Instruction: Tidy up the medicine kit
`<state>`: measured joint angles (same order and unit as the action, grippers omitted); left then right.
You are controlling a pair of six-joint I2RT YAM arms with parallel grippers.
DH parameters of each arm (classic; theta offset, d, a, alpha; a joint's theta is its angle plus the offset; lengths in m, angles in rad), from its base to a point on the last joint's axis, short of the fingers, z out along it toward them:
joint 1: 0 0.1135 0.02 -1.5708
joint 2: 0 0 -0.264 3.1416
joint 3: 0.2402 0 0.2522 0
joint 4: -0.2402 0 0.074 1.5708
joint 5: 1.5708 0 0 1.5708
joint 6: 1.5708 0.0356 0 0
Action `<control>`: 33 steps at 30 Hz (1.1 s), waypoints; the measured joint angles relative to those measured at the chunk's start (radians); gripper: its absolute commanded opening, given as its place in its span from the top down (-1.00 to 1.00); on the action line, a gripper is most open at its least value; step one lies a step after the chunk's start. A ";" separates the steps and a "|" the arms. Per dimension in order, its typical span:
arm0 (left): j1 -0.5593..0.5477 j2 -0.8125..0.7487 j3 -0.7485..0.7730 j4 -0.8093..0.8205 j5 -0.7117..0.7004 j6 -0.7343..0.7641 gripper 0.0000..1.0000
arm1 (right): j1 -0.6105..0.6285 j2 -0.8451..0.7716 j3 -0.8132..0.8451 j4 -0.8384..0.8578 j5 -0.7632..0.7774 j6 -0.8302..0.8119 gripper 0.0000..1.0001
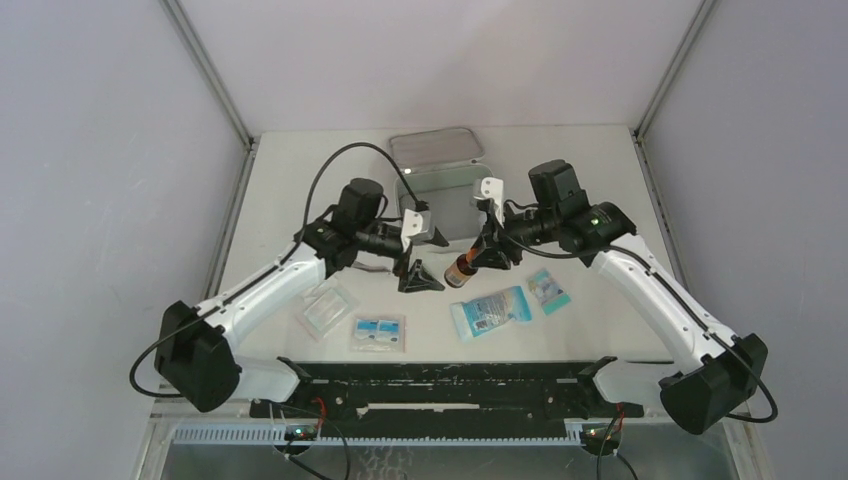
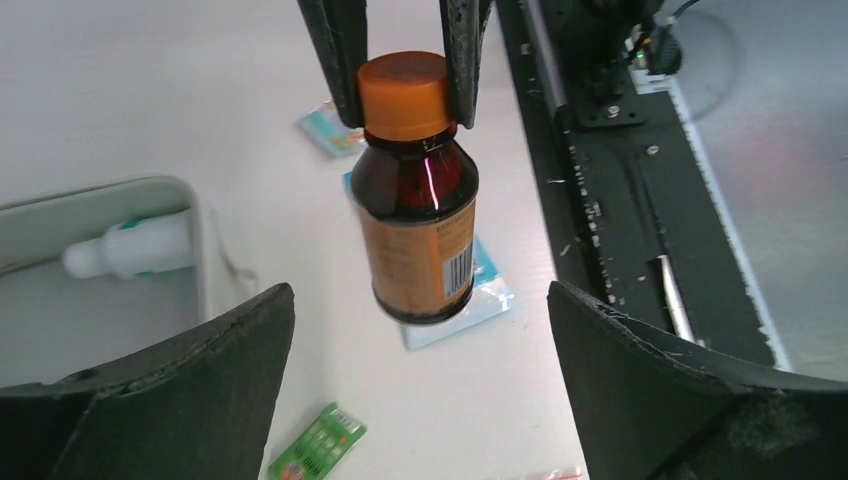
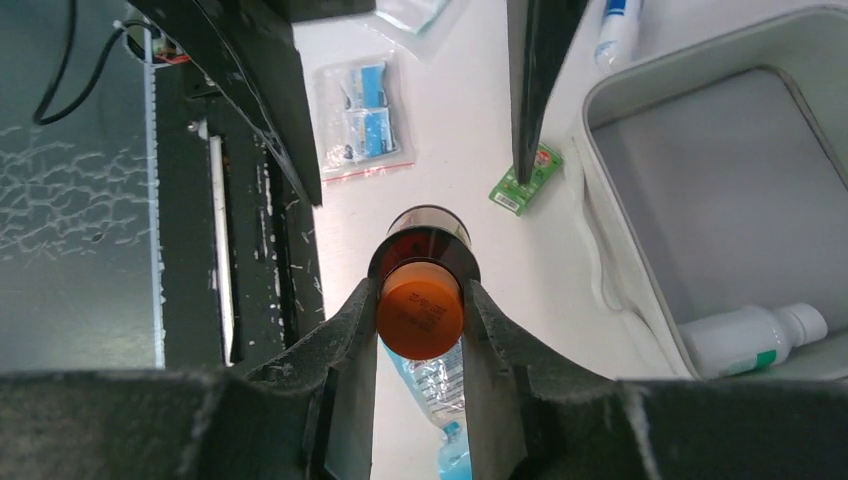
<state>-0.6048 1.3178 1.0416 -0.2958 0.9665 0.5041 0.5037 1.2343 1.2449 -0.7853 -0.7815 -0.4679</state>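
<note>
Above the table (image 1: 300,170), grips amber medicine bottle (image 2: 415,230) by its orange cap (image 2: 405,95) with right fingers (image 3: 345,340), spreads left fingers (image 2: 200,400) wide just beside it, has medicine kit (image 1: 450,198) lying open at far middle, white bottle (image 3: 755,335) inside.

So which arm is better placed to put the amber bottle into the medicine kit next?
Right. The right gripper is shut on the amber bottle by its orange cap, close to the open medicine kit, which holds a white bottle. The left gripper is open and empty beside it.

left jaws wide, right jaws clamped
</note>
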 measured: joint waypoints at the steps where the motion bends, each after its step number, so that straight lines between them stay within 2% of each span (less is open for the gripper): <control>1: -0.013 0.012 0.000 0.006 0.009 -0.011 -0.95 | 0.000 -0.007 0.000 -0.003 -0.014 -0.002 1.00; 7: -0.072 0.087 0.000 0.088 0.026 -0.148 -0.73 | -0.006 -0.035 0.000 -0.005 -0.062 -0.003 1.00; 14: -0.089 0.120 0.000 0.199 0.038 -0.316 -0.51 | -0.015 -0.036 0.000 -0.020 -0.082 -0.005 1.00; 22: -0.093 0.154 0.014 0.261 0.063 -0.428 0.16 | -0.039 -0.038 0.000 -0.021 -0.094 -0.006 0.98; 23: -0.093 0.161 0.020 0.264 0.070 -0.432 0.24 | -0.041 -0.038 0.000 -0.023 -0.095 -0.005 0.91; 24: -0.093 0.166 0.025 0.266 0.070 -0.434 0.28 | -0.046 -0.038 0.000 -0.024 -0.097 -0.003 0.72; 30: -0.092 0.173 0.045 0.260 0.069 -0.443 0.31 | -0.071 -0.050 0.000 -0.019 -0.090 0.023 -0.12; 33: -0.081 0.175 0.053 0.249 0.055 -0.453 0.32 | -0.097 -0.066 0.000 -0.001 -0.068 0.044 -0.41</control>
<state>-0.6857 1.4925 1.0943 -0.0467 1.0218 0.0513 0.4068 1.1679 1.2446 -0.7860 -0.8494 -0.4240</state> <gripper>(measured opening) 0.499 0.592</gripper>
